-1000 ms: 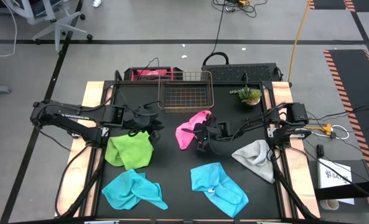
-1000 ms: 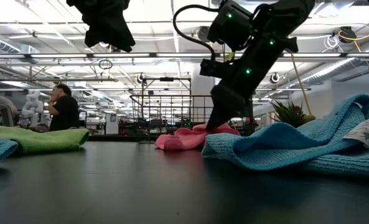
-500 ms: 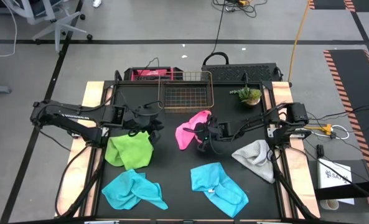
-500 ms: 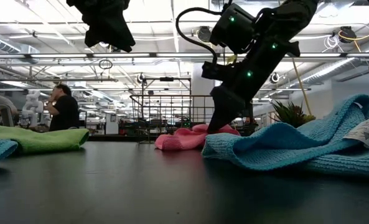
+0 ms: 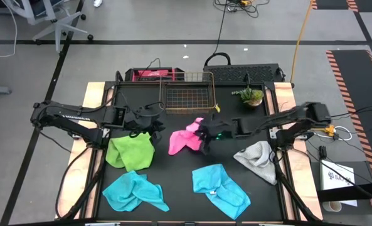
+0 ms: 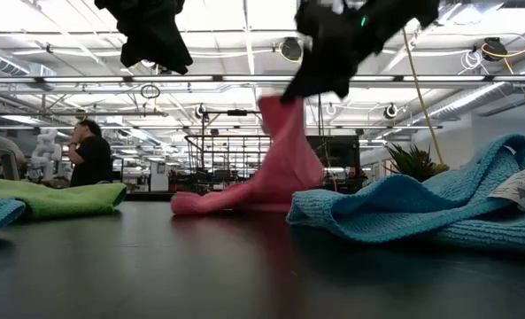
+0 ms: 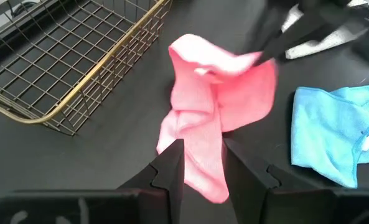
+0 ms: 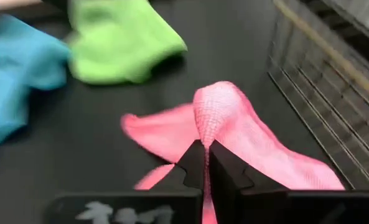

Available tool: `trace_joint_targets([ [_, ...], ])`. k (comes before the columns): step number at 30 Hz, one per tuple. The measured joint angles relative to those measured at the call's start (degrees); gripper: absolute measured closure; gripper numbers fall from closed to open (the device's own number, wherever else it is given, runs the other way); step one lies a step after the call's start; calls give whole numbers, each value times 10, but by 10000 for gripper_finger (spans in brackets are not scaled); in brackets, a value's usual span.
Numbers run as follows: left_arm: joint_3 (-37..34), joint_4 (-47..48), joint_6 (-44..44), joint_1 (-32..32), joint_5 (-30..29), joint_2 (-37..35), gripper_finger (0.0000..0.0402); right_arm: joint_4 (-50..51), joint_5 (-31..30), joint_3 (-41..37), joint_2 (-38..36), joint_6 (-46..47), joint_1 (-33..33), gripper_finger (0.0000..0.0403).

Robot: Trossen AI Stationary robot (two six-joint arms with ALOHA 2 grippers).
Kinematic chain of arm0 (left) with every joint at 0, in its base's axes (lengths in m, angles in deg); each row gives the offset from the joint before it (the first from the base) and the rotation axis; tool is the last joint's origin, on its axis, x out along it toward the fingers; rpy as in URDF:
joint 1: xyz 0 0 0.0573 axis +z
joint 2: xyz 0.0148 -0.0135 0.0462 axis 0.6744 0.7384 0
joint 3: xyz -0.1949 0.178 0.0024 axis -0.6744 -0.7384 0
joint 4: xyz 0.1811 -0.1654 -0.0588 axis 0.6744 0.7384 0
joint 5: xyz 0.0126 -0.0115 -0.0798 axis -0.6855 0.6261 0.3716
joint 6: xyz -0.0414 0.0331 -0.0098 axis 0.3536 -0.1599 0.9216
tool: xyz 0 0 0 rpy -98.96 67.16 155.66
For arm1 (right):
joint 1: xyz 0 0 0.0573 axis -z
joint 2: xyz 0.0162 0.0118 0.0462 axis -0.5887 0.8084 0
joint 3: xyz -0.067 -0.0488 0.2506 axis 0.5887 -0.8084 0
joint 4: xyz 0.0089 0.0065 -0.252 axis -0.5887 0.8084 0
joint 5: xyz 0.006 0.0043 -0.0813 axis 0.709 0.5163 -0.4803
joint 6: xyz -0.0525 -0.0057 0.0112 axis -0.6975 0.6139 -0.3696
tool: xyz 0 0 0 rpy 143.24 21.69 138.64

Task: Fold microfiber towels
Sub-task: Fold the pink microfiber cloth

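My right gripper (image 5: 204,131) is shut on the pink towel (image 5: 184,139) at the table's middle, in front of the copper wire basket (image 5: 187,97). The towel rises to a peak under the fingers (image 6: 280,115). My left gripper (image 5: 153,123) hovers open above the far edge of the lime green towel (image 5: 131,152), which lies flat; its fingers (image 7: 172,167) hold nothing. Two turquoise towels (image 5: 132,191) (image 5: 222,187) lie crumpled near the front edge. The light grey towel (image 5: 258,157) lies crumpled at the right. My right gripper pinches a bunched fold at the top of the pink towel (image 8: 210,121) between its two fingers. The fingers slant down from the table's right side. The towel hangs below them in a cone, and its lower end (image 6: 200,204) lies on the table, trailing to the left.
A small potted plant (image 5: 249,96) stands at the far right, beside the basket. Bare black tabletop (image 5: 173,166) lies between the green, pink and turquoise towels. People sit in the room beyond the table (image 6: 89,151).
My right gripper has shut on the pink towel and gone up, tipping toward level. The towel, a low heap before, is drawn up into a peak; its lower part has slid a little toward the table's left and stays on the table.
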Motion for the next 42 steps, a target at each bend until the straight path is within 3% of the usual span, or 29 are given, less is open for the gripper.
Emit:
trace_joint_targets([
  [13, 0, -53, -14, 0, -20, 1, 293, -23, 243, 0, -183, -11, 0, 402],
  [20, 0, -127, -32, 5, -19, 6, 293, -29, 238, 0, -209, -13, -1, 402],
  [28, -1, -144, -1, -5, 42, 34, 293, -12, 206, 0, -208, -29, 8, 403],
  [36, 0, -201, 16, -20, 46, 83, 293, -21, 97, 0, -209, -93, 39, 403],
  [42, 0, -269, -7, -36, 44, 125, 293, -30, 95, 0, -209, -108, 61, 403],
])
